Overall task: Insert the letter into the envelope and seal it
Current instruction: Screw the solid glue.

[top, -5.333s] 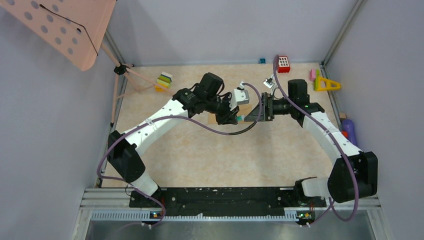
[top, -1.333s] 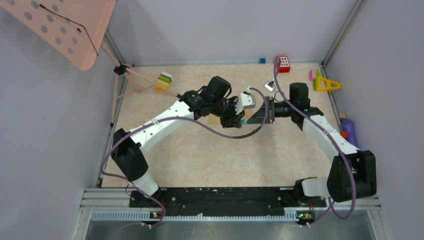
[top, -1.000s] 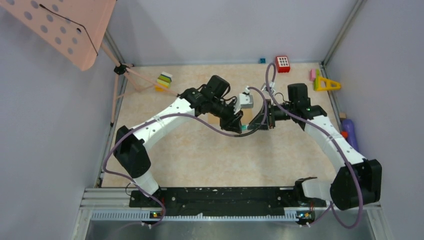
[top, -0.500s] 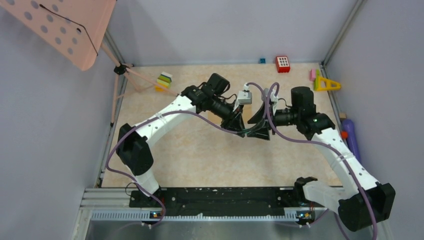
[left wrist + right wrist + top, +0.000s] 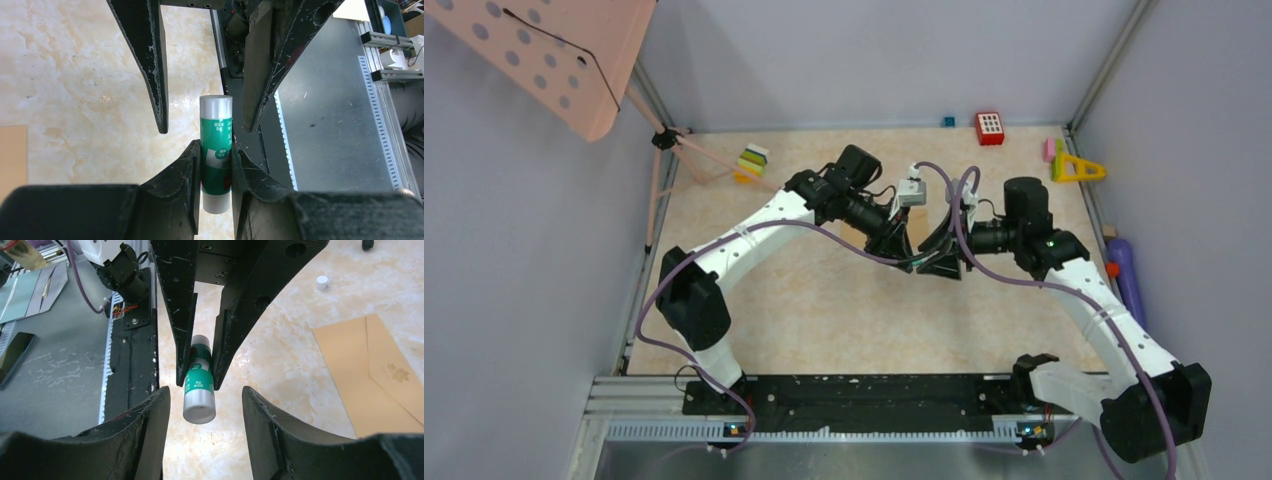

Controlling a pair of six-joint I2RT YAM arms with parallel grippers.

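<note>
At centre, left tool tight on glue stick, right tool wide apart.

Robot lab cell: plain grey walls, aluminium mounting rail, marbled tabletop

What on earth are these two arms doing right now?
The left arm's fingers are clamped on a green glue stick, holding it above the table. The right arm's fingers face it, spread open on either side of the stick's free end without gripping it. The tan envelope lies flat on the table, and neither arm touches it. This may be a handover, though that is a guess.
</note>
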